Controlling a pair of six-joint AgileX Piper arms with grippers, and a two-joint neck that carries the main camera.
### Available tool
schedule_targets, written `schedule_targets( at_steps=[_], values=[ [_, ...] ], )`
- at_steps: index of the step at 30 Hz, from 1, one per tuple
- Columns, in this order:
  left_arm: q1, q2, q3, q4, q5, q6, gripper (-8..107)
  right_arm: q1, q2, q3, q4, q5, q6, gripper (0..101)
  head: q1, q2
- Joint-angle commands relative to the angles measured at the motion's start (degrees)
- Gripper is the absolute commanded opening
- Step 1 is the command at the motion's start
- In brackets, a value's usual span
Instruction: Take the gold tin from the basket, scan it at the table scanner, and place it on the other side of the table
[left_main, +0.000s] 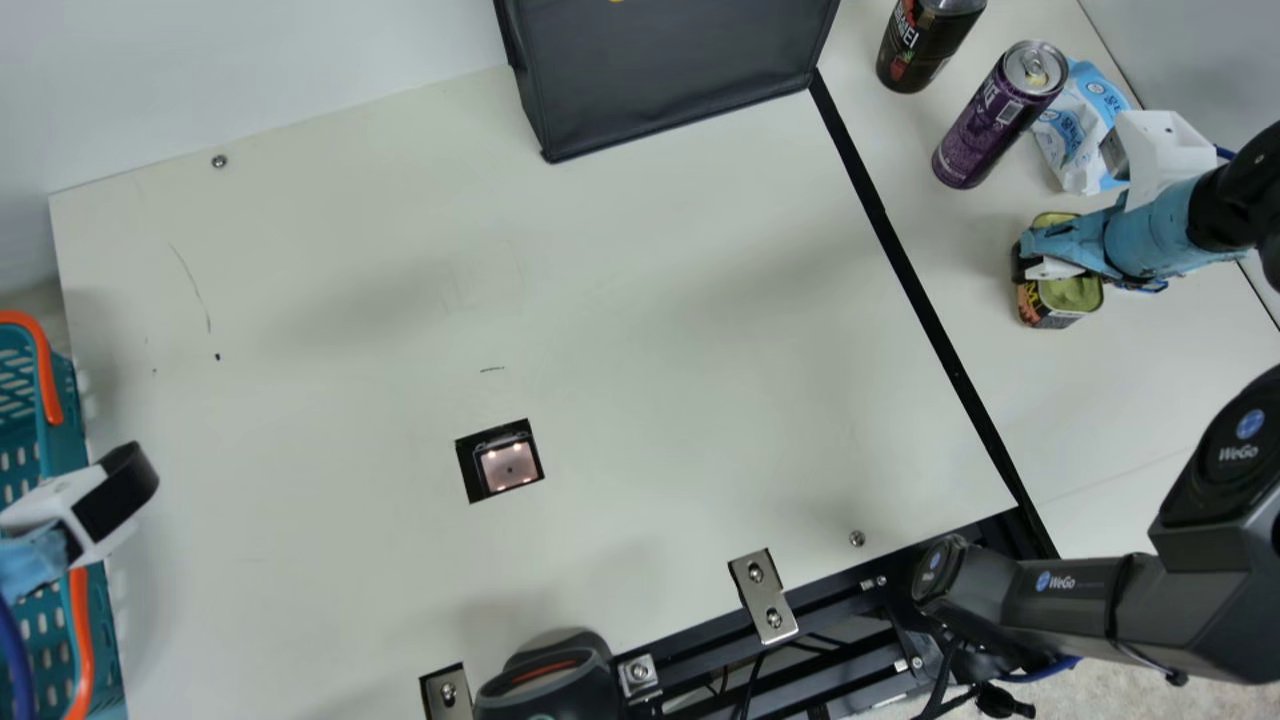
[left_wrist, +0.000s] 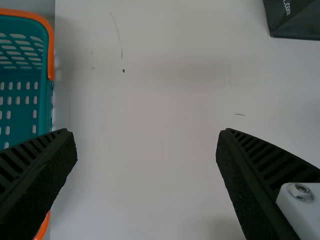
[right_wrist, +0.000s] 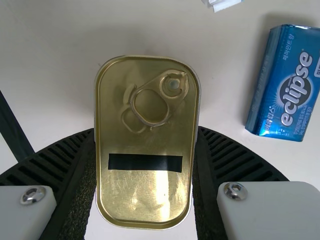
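The cream table (left_main: 650, 300) has the teal plastic basket with orange handles (left_main: 68, 440) along its left edge, where the left gripper (left_wrist: 146, 131), ribbed black fingers spread around nothing, would be well placed for picking goods out. Past the black dividing strip (left_main: 906, 270), the right gripper (right_wrist: 146, 129) pinches the gold rectangular tin (right_wrist: 145, 192) across its narrower width, long sides between the pads and ring-pull lid facing the wrist, probably for an even set-down clear of the small square scanner window (left_main: 508, 465); whether the base touches the table I cannot tell
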Motion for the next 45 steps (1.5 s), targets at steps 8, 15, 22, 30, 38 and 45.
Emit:
schedule_targets(
  at_steps=[8,15,22,30,38,45],
  values=[
    [0.0,0.0,0.0,0.0,0.0,0.0,90,0.4,0.4,0.3,1.0,-0.6,-0.2,33,-1.7,-0.1],
    [0.0,0.0,0.0,0.0,0.0,0.0,90,0.7,0.4,0.8,0.9,-1.2,0.0,57,-1.7,-0.1],
    [0.0,0.0,0.0,0.0,0.0,0.0,90,0.9,0.0,1.5,1.0,-1.6,0.2,80,-1.7,-0.1],
    [0.0,0.0,0.0,0.0,0.0,0.0,90,0.7,-3.0,0.7,1.1,-0.7,1.1,95,-1.7,-0.1],
    [0.0,0.0,0.0,0.0,0.0,0.0,90,1.9,-9.0,-1.0,0.4,2.4,3.6,95,-1.7,-0.1],
    [0.0,0.0,0.0,0.0,0.0,0.0,90,4.0,-14.9,-2.3,0.3,5.5,6.2,95,-1.7,-0.1]
  ],
)
